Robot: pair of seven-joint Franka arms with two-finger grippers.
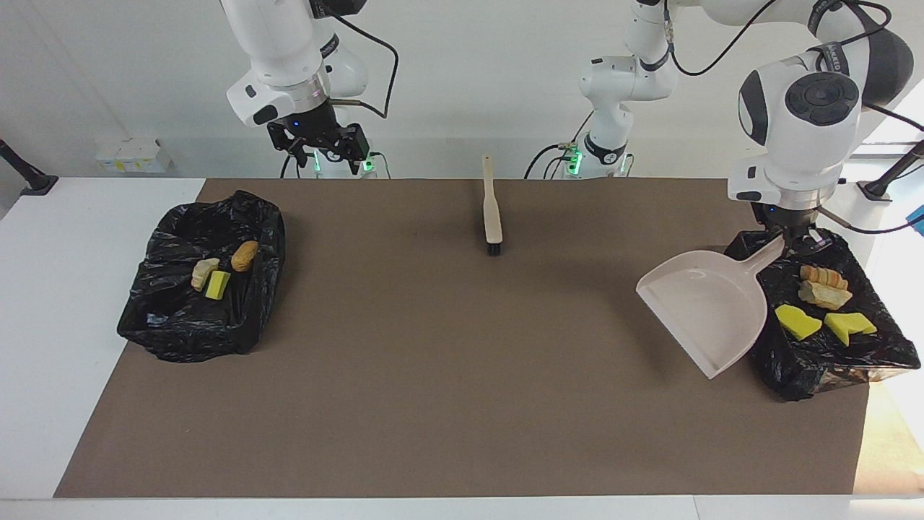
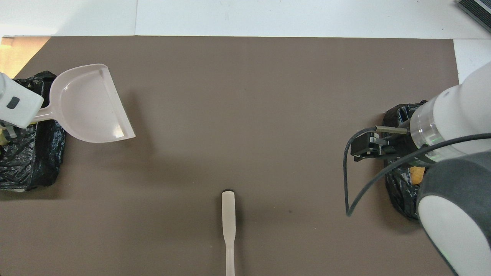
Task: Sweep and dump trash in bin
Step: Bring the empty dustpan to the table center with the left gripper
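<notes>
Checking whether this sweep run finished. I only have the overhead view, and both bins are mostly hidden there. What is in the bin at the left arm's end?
Observer: Four scraps lie in that bin: a yellow sponge chunk, a second yellow chunk, a pale lump and an orange lump.
Operator: And the bin that the right arm covers?
Observer: The other bin holds three: a brown oval lump, a pale beige lump and a green-and-yellow sponge.
Operator: Is the left gripper gripping the dustpan?
Observer: Yes, the left gripper is shut on the handle of the dustpan.
</notes>
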